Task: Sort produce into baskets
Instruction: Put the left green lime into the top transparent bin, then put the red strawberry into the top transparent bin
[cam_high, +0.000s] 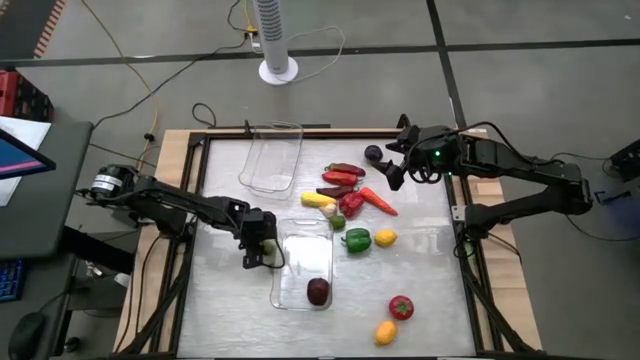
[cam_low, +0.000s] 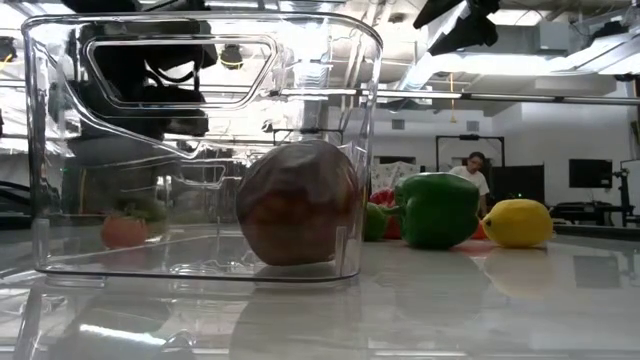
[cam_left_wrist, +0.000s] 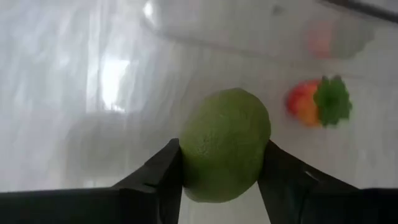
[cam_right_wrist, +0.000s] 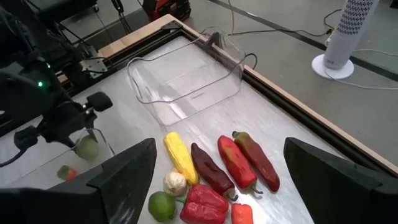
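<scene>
Above the table, high view: two clear baskets; the near basket (cam_high: 303, 262) holds one dark plum (cam_high: 318, 290), the far basket (cam_high: 272, 157) holds nothing.
Left gripper, high view: the left gripper (cam_high: 268, 247) sits at the near basket's left wall, clamped on a green lime (cam_high: 269, 246), apparently poised to carry it in over the rim.
Right gripper, high view: the right gripper (cam_high: 394, 160) hangs beyond the produce pile (cam_high: 345, 190), on the far side from the near basket, spread wide and carrying nothing; it seems to be waiting.
Loose produce, high view: a green pepper (cam_high: 357, 239) and lemon (cam_high: 385, 237) lie just right of the near basket; a tomato (cam_high: 401, 307) sits nearer the front edge.
Low view: the plum rests on the near basket's floor, which suggests this basket takes fruit.
Left wrist view: both fingers (cam_left_wrist: 158, 180) press the lime's sides, holding it above the tabletop.
Right wrist view: jaws wide apart; peppers and a yellow corn cob (cam_right_wrist: 179, 155) lie below the far basket, right of the near one.
</scene>
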